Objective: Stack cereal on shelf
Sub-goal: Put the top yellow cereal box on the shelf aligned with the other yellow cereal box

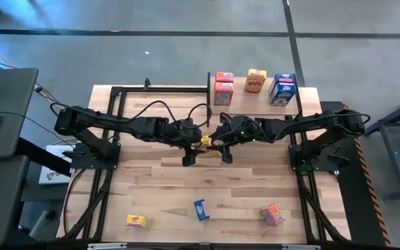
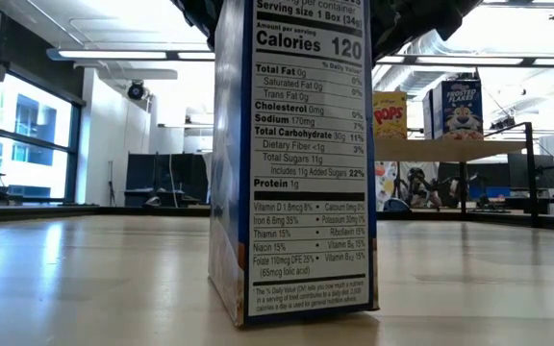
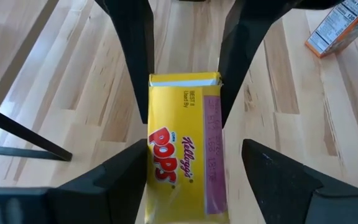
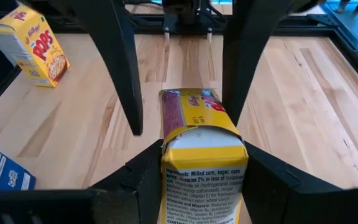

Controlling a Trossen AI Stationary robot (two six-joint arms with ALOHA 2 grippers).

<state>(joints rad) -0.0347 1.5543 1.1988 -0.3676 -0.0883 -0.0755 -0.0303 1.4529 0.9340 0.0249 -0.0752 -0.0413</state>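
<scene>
Handover at mid-table: yellow box passes from arm to arm.
Right gripper clamps the box; left gripper stands released around it. Next, I judge, the left backs clear and the right carries the box to the shelf, which holds five boxes. Three more lie on the plank table; grey concrete floor around.
</scene>
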